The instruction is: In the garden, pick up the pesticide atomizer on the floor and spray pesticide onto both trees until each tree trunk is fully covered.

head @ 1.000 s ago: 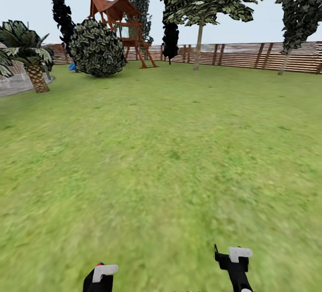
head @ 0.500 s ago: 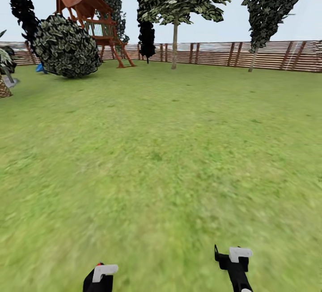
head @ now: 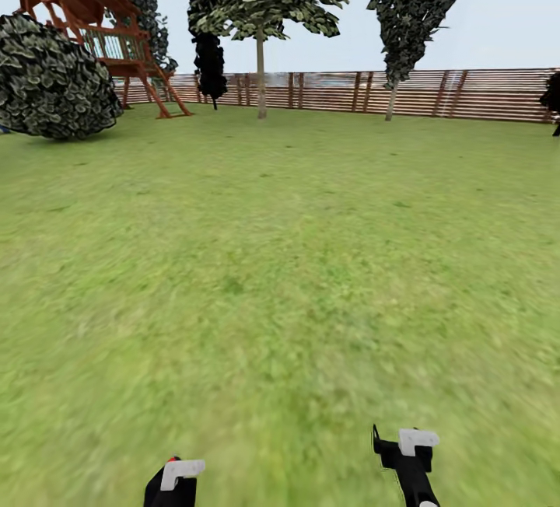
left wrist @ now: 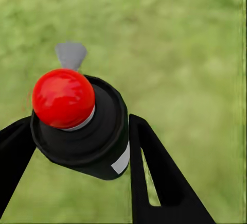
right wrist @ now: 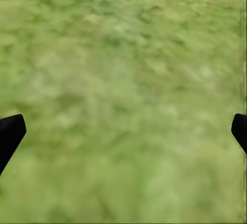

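My left gripper (left wrist: 77, 131) is shut on the pesticide atomizer (left wrist: 98, 141), a small black bottle with a white label patch and a red round top. In the head view that left gripper (head: 175, 480) sits at the bottom edge, with a speck of red beside its white tip. My right gripper (right wrist: 123, 131) is open over bare grass, and it shows low in the head view as the right gripper (head: 408, 456). Far across the lawn (head: 295, 258) stand two trees by the fence: one tree trunk (head: 260, 79) pale and straight, the other tree trunk (head: 391, 99) leaning. No spray shows.
A brown slat fence (head: 482, 95) closes the far side. A round dark bush (head: 50, 87) and a wooden play tower (head: 101, 33) stand at the far left. A dark shrub (head: 554, 99) sits at the right edge.
The whole head view has swung to the right, so bush, play tower and trees sit further left in the picture and the palm has left it. Both arms hold the same pose.
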